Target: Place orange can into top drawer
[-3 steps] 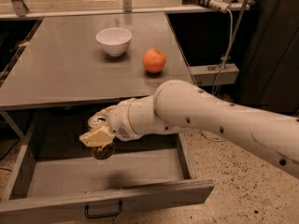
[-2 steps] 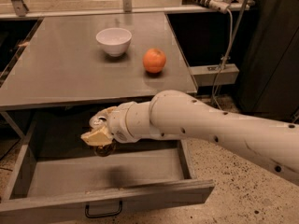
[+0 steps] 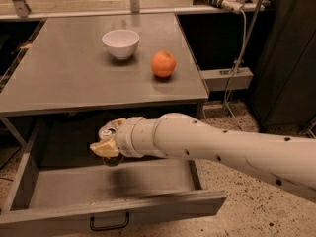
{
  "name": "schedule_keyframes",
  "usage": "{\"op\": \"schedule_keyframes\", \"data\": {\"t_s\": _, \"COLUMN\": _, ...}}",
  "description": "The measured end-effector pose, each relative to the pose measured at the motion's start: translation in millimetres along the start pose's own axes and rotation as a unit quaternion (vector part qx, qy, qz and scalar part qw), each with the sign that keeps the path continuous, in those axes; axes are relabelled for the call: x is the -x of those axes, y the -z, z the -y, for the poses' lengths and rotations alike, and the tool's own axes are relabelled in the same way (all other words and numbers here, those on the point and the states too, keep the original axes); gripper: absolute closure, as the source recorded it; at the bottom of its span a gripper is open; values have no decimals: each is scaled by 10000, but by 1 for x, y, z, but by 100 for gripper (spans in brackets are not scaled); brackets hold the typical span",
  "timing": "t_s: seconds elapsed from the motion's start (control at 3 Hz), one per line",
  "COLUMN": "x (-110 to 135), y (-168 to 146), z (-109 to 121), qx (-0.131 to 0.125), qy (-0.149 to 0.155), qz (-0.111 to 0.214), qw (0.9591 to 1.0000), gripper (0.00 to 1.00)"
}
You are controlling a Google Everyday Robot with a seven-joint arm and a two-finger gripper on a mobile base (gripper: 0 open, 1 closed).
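Drawer check: wide shallow grey metal top drawer (image 3: 163, 209) is pulled open, small black handle (image 3: 109, 223) on its front panel. Two-finger gripper (image 3: 104, 149) sits over the drawer's rear part, just below the grey metal tabletop (image 3: 59, 83), clamped on the small shiny orange can (image 3: 107, 132); can's silver top pokes up above the fingers. On the tabletop: one white round bowl (image 3: 121, 43), then one round orange fruit (image 3: 163, 64). One can, one drawer.
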State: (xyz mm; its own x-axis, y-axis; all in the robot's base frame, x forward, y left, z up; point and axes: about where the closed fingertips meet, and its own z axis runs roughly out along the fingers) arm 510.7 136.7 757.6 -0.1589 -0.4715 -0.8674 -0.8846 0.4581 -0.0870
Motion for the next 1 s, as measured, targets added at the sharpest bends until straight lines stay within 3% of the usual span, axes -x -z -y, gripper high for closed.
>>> {"op": "schedule_keyframes", "data": {"t_s": 1.0, "x": -51, "y": -13, "z": 4, "qx": -447, "qy": -477, "qz": 27, "qw": 9979, "gripper": 100}}
